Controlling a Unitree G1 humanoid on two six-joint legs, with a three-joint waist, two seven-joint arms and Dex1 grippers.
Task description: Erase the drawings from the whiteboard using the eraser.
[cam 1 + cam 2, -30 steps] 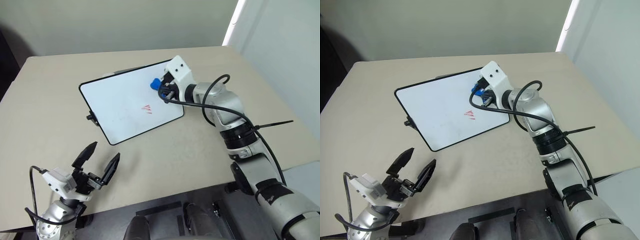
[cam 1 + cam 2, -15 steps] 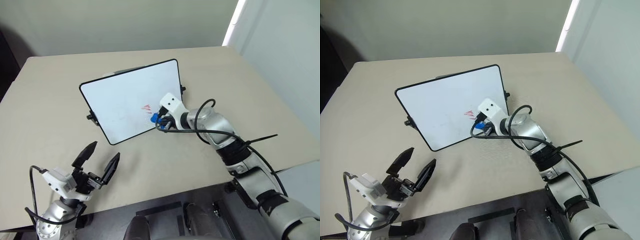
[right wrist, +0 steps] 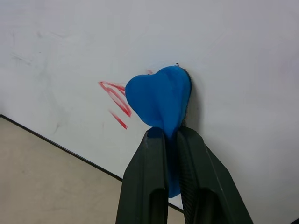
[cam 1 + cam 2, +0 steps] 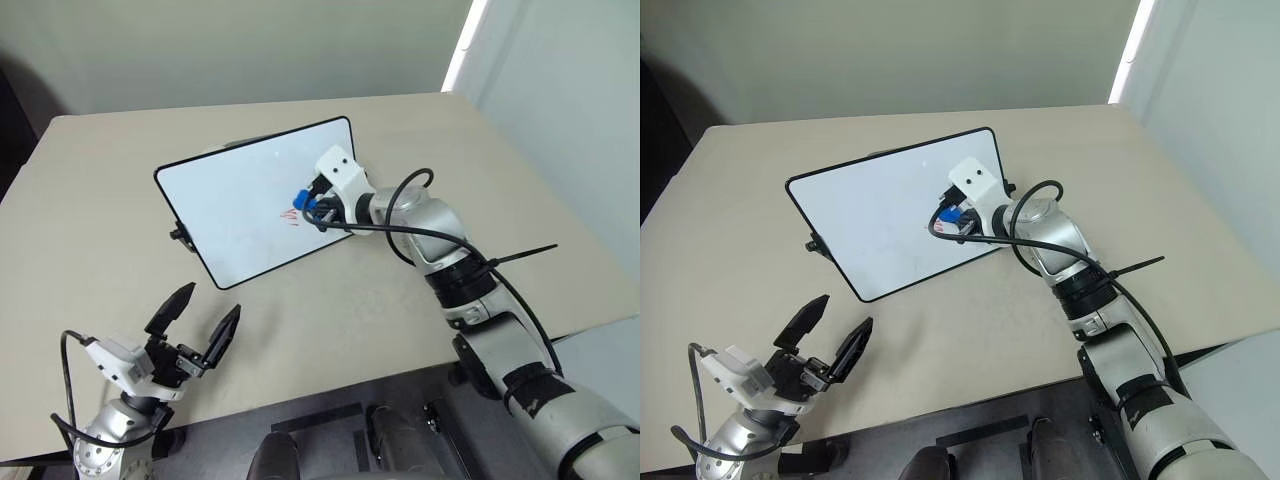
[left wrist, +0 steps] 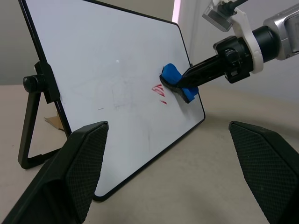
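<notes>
The right gripper point(image 3: 170, 140) has its two black fingers point(image 3: 145, 182) pinched tight on the one blue eraser point(image 3: 161, 100), whose rounded end presses against the white face of the whiteboard point(image 4: 235, 205). The eraser's edge sits just beside the drawings point(image 3: 116, 98), a single small cluster of a few red strokes, and partly covers them. From the fingers back, the wrist is bent so the gripper points forward, slightly down and toward the robot's left, and the silver right arm point(image 4: 450, 255) stretches out from the near right over the table point(image 4: 90, 200), a black cable looping along it.

The left gripper point(image 4: 197, 322) hovers low at the near left edge of the table, well apart from the board, its two fingers point(image 5: 77, 161) spread wide with nothing between them, pointed toward the board.

There is one board, standing tilted back on a black stand point(image 5: 35, 116), with a black knob on each side of its frame.
</notes>
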